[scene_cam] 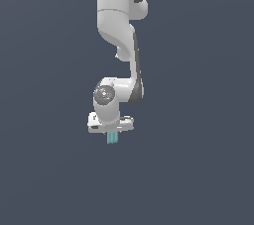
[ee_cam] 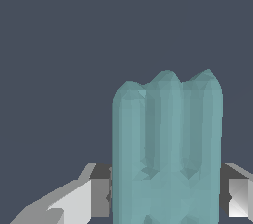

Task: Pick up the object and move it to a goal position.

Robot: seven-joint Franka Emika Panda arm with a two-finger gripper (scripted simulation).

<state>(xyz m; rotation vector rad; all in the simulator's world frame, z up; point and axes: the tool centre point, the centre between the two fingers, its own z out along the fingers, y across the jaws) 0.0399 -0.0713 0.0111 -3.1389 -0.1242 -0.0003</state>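
The object is a small teal block with vertical ridges, sticking out below the white gripper in the exterior view. In the wrist view the object fills the space between the two fingers, and its ridged, rounded end points away from the camera. Both pads press against its sides, so the gripper is shut on the object. The block is narrower than the gripper body. The goal position is out of view in both views.
The white arm comes down from the top of the exterior view to the wrist. Around it there is only a plain dark blue-grey background, with no edge or other thing in sight.
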